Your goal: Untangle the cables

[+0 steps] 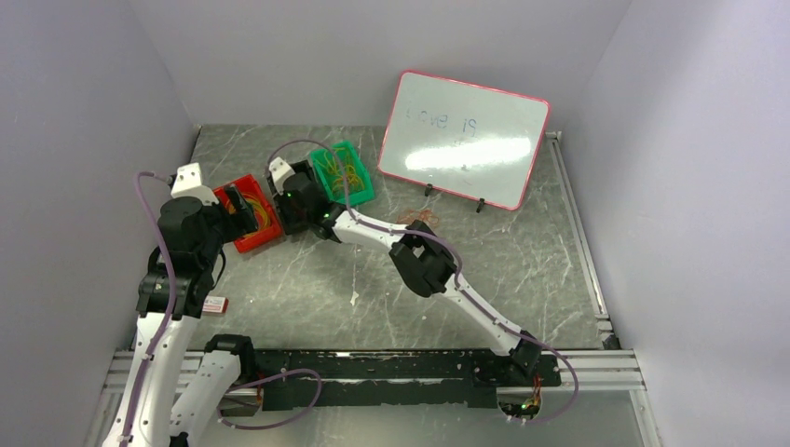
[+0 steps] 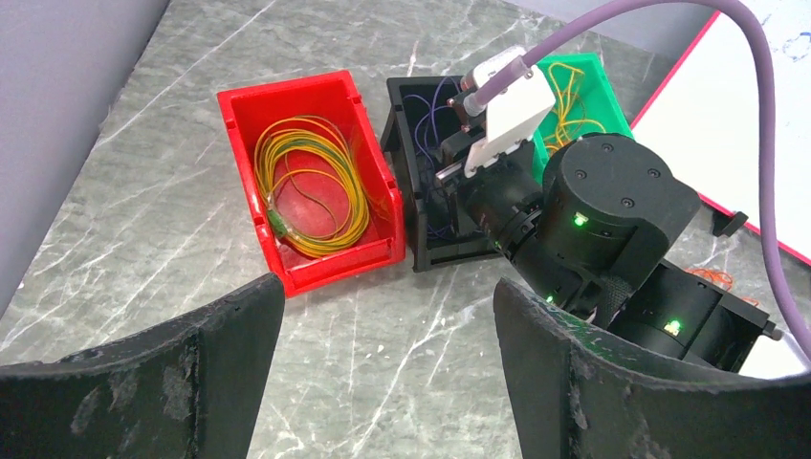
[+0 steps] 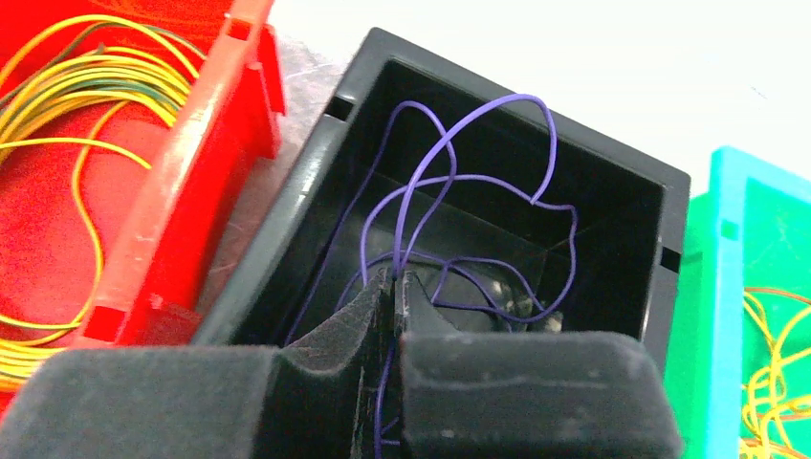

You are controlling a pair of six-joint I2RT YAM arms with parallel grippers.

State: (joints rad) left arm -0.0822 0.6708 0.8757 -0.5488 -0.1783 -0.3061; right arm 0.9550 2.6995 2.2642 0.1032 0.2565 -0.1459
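While the left gripper [image 2: 387, 316] hangs wide open and empty above the table [image 2: 153, 191] near the red bin [image 2: 330, 268], the right gripper [image 3: 394, 287] reaches into the black bin [image 3: 287, 229] beside it, its pads [image 3: 335, 325] pressed nearly together on a strand of the purple cable [image 3: 517, 96] looping loosely inside. A coil of yellow and green cable [image 2: 356, 196] lies in the red bin, and orange and yellow cables [image 1: 340, 170] sit tangled in the green bin [image 1: 359, 194]. Faint writing on the pink-edged whiteboard [image 1: 484, 168] may read "Love is", too pale to be sure.
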